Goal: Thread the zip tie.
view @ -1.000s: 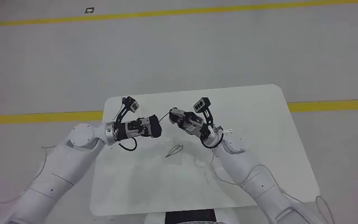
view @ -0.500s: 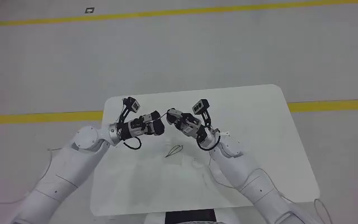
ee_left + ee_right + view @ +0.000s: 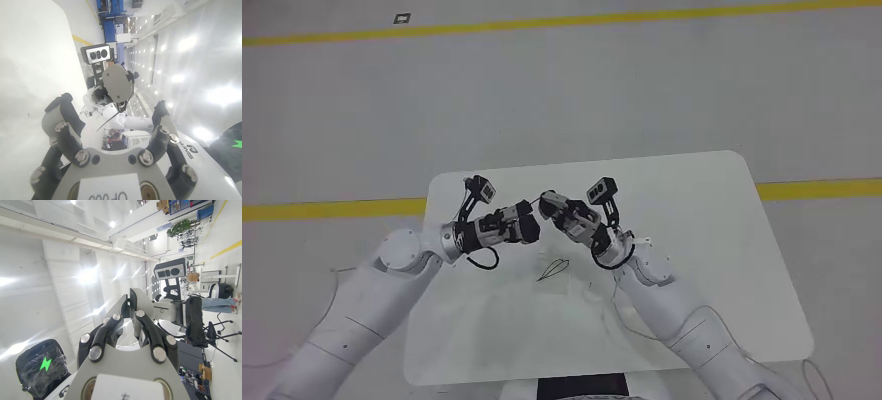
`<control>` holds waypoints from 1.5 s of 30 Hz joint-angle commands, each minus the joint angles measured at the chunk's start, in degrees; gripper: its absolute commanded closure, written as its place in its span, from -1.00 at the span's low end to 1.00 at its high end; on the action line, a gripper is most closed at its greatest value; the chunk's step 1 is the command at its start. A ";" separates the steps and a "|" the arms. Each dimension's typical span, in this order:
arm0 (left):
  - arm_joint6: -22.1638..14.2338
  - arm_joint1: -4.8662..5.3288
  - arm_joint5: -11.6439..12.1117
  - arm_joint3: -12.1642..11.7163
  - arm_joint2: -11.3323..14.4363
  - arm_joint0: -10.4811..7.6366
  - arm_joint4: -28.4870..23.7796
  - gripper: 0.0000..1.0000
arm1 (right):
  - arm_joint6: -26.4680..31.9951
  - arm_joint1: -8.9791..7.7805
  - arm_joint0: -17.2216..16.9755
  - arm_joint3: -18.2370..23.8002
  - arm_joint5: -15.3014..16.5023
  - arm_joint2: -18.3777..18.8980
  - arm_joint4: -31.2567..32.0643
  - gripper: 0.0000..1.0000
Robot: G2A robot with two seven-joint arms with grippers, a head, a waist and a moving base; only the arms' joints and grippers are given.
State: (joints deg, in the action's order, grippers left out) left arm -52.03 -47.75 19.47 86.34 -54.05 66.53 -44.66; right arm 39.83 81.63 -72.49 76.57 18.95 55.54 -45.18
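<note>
Frame centre: left gripper (image 3: 529, 222) fingers spread | right gripper (image 3: 130, 298) pinching zip tie (image 3: 107, 121), free end toward left gripper | looped tie (image 3: 553, 268) on table (image 3: 692, 200) just below them

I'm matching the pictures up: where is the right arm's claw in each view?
Top view: the grey right claw is over the white table, facing the black-padded left claw.
Left wrist view: the claw is central, beyond the open left claw, pinching a thin dark zip tie.
Right wrist view: the claw itself, shut, mid-foreground.
Shared landmark: the yellow floor line.
</note>
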 commanded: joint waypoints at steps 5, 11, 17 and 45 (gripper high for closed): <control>-0.45 -0.37 0.01 0.01 -0.22 0.26 -0.11 -1.00 | -0.22 0.50 0.39 -0.90 -1.16 -1.24 -0.75 1.00; -0.10 -0.60 0.01 0.05 -1.34 0.69 0.15 -0.10 | -0.71 -0.02 0.73 -1.31 -1.48 -0.34 5.78 1.00; -0.23 -0.69 0.01 0.30 -2.56 1.46 0.61 0.26 | -0.13 -1.29 -0.38 0.86 -3.04 2.23 13.08 1.00; -1.39 -1.81 -2.08 -0.26 -3.70 1.89 2.54 0.60 | -0.64 -3.45 -3.08 6.60 -6.79 5.17 23.02 1.00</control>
State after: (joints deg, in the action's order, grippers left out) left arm -53.35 -49.51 17.47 86.18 -57.76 68.47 -42.15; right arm 39.20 78.18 -75.59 83.18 12.16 60.76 -22.12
